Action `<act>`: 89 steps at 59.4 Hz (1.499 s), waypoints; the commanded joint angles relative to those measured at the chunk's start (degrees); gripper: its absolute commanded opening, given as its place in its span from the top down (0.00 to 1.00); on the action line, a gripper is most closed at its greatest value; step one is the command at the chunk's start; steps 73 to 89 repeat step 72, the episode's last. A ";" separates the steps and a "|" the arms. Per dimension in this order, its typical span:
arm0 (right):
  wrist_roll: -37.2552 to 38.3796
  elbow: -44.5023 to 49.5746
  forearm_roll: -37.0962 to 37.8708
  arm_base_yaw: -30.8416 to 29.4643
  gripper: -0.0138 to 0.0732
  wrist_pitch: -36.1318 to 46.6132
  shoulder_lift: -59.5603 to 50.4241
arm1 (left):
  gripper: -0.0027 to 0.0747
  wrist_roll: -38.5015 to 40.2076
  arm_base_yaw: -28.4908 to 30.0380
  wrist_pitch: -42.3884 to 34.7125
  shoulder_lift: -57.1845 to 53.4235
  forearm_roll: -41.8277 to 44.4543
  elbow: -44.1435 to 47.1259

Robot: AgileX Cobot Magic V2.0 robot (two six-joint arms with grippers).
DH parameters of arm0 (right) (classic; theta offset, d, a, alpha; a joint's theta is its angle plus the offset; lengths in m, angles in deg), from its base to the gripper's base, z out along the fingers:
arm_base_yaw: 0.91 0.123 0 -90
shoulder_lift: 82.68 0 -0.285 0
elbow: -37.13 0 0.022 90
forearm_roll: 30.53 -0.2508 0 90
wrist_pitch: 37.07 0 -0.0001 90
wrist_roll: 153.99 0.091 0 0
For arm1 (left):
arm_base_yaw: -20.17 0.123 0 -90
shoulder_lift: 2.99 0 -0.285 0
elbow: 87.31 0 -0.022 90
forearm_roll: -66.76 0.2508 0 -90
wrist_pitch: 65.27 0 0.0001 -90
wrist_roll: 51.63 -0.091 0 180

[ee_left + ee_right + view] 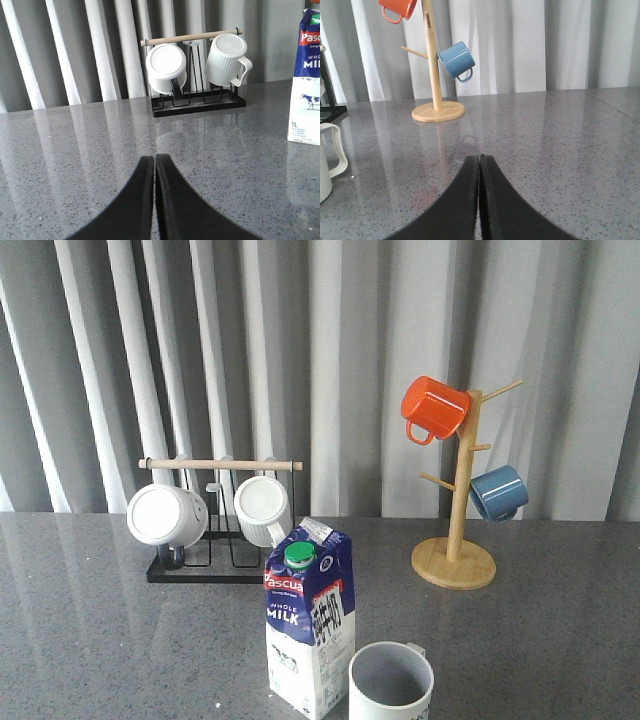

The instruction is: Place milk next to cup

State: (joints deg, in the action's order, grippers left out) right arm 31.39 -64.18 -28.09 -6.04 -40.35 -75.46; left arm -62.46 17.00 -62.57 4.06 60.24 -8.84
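Note:
The milk (pixel 308 620), a tall blue-and-white carton with a green cap, stands upright at the table's front middle. The cup (pixel 391 682), pale with a grey-blue inside, stands right beside it on its right; its lettering is hidden. The milk's side also shows in the left wrist view (pixel 305 80). The cup's handle shows in the right wrist view (pixel 331 157). My left gripper (pixel 154 159) is shut and empty, low over the table, left of the milk. My right gripper (pixel 480 158) is shut and empty, right of the cup. Neither gripper shows in the front view.
A black rack (pixel 215 565) with a wooden bar holds two white mugs (pixel 167 514) at the back left. A wooden mug tree (pixel 455 562) at the back right carries an orange mug (pixel 433 407) and a blue mug (pixel 498 492). Grey curtains hang behind.

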 commanded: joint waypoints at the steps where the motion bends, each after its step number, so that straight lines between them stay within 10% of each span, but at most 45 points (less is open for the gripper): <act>1: -0.34 0.60 0.19 -0.35 0.85 4.68 -0.71 | 0.97 0.01 0.13 -4.10 0.57 -0.21 -0.73; 89: -3.21 0.54 2.92 -0.35 0.85 6.32 -0.71 | 0.97 0.01 0.13 -4.10 0.57 -0.21 -0.73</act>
